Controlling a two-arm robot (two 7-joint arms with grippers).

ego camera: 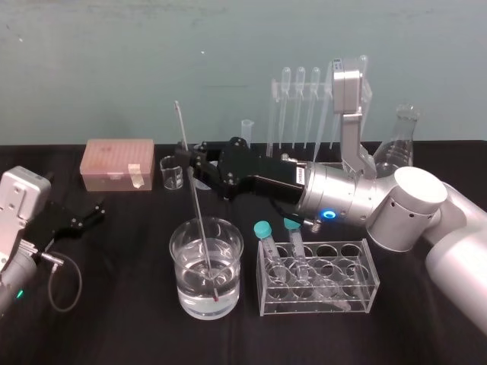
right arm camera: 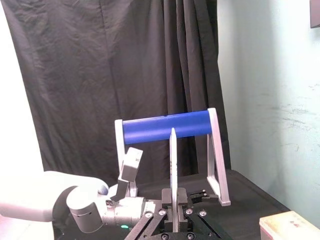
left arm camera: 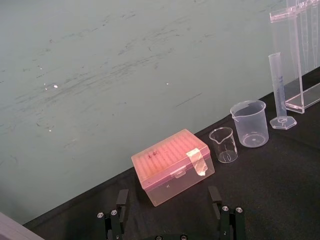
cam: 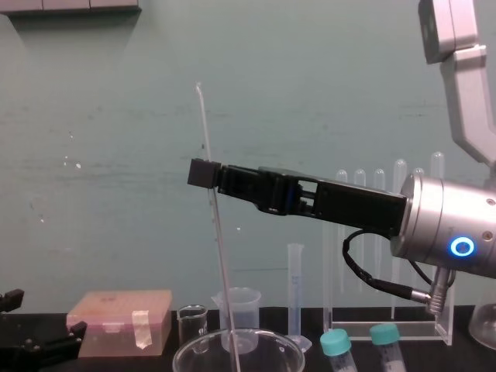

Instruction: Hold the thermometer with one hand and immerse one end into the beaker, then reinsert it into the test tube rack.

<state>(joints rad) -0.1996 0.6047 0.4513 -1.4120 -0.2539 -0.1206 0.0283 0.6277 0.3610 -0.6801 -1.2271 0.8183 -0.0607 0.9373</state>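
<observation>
As the right hand (ego camera: 190,160) grips the thermometer (ego camera: 198,219), beaker (ego camera: 176,262) water (ego camera: 192,301) dims its tip.

In chest view, beaker (cam: 263,353) base and thermometer (cam: 218,232) tip below bottom edge.

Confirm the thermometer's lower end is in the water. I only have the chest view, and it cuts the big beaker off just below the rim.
Observer: Confirmed. In the head view the thermometer, gripped by the right claw above the rim, has its red tip under the water near the bottom of the beaker.
Operator: Report the left arm.
Observer: The left claw is held above the table at the robot's left, open with nothing between its fingers, well away from the beaker.
Operator: Check what's right of the beaker.
Observer: A low tube rack with two capped tubes stands close to it but not touching.
</observation>
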